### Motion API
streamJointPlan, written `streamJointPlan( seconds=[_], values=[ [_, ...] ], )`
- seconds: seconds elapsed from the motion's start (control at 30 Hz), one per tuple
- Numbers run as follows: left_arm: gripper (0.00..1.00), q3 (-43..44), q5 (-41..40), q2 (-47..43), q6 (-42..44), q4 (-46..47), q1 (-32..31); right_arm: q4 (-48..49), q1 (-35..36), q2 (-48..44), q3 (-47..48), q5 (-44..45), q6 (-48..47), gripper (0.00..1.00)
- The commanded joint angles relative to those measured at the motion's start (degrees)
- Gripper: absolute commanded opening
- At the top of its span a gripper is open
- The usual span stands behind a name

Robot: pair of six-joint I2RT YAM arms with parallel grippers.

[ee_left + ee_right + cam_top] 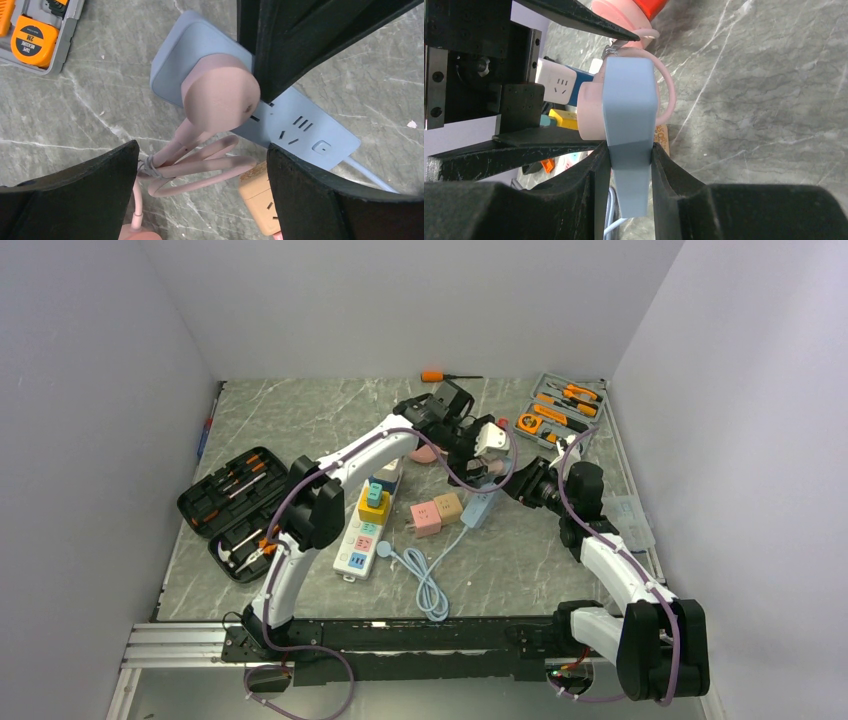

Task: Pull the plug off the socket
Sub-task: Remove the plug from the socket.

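A round pink plug sits in a pale blue socket strip, with its pink cord bundled beside it. My right gripper is shut on the strip, clamping its two flat faces and holding it on edge, so the plug sticks out to the left. My left gripper hangs open over the plug, its fingers on either side and not touching it. From above, the left gripper and right gripper meet over the strip.
A tan cube adapter lies next to the strip. A white power strip with coloured adapters lies at centre. A black tool case is at left, a grey tool tray at back right, an orange screwdriver at the back.
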Motion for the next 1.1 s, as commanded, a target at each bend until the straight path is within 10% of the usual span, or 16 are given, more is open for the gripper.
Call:
streamJointPlan(
  seconds=[0.0, 0.3, 0.47, 0.67, 1.07],
  values=[
    [0.95, 1.85, 2.31, -0.51, -0.16, 2.15, 0.51, 7.34, 0.02, -1.83, 3.29, -4.91, -0.61, 0.0],
    [0.56, 2.94, 5.51, -0.52, 1.26, -1.37, 0.57, 7.6, 0.72, -0.63, 3.3, -4.7, -1.26, 0.0],
    [0.14, 2.1, 6.52, -1.4, -0.47, 0.33, 0.55, 8.46, 3.1, 0.88, 3.65, -3.89, -1.34, 0.11],
    [0.07, 2.39, 7.63, -1.73, -5.29, 3.6, 0.68, 12.77, 6.26, 3.74, 3.39, -5.04, 0.44, 0.55],
    [0.0, -0.24, 5.88, -3.31, -12.61, 8.25, 2.64, 17.61, 9.19, 6.79, -1.47, 0.74, 5.08, 0.61]
  ],
)
